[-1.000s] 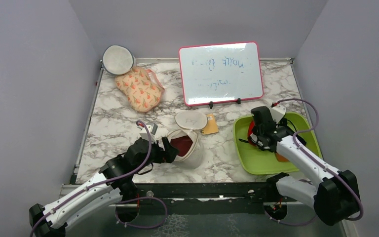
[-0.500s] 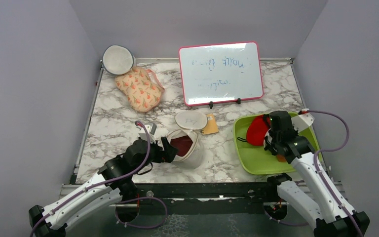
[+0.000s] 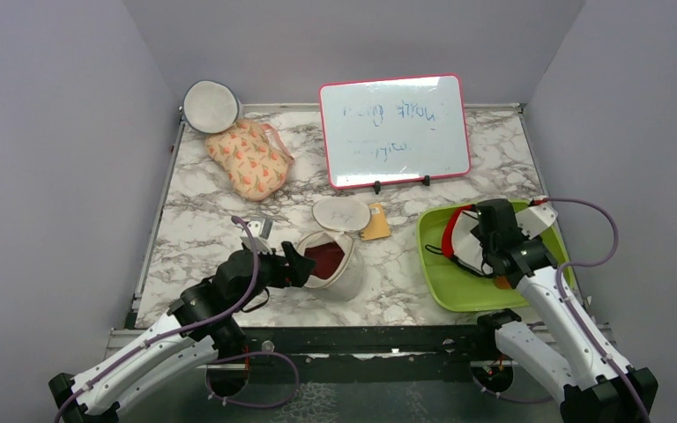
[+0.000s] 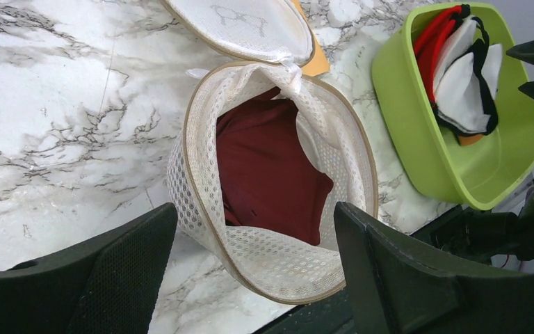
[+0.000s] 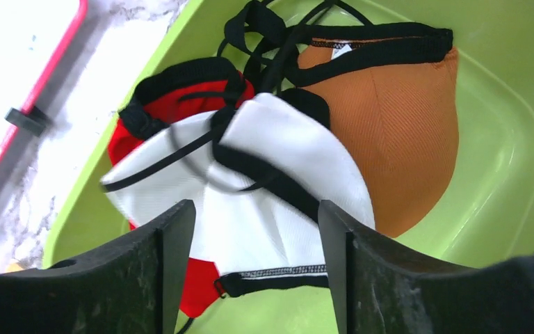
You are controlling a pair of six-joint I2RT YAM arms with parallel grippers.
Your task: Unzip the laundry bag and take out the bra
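The white mesh laundry bag (image 3: 335,275) stands unzipped near the table's front, its round lid (image 3: 341,213) flipped back with a black squiggle on it. A dark red bra (image 4: 271,174) lies inside. My left gripper (image 3: 300,267) is open at the bag's left rim; in the left wrist view the gripper (image 4: 254,278) has the bag's near mesh wall (image 4: 278,257) between its fingers without pinching it. My right gripper (image 3: 485,251) is open and empty over the green tray (image 3: 458,295). Below the gripper (image 5: 254,271) lie a white bra (image 5: 285,202), a red one (image 5: 188,278) and an orange one (image 5: 396,125).
An orange notepad (image 3: 376,225) lies partly under the lid. A pink-framed whiteboard (image 3: 395,130) stands at the back. A peach floral pouch (image 3: 249,159) and a grey-rimmed white disc (image 3: 211,106) sit at the back left.
My right gripper has moved right and up from the tray's left side. The bra there now shows white where red showed. My left gripper has risen slightly.
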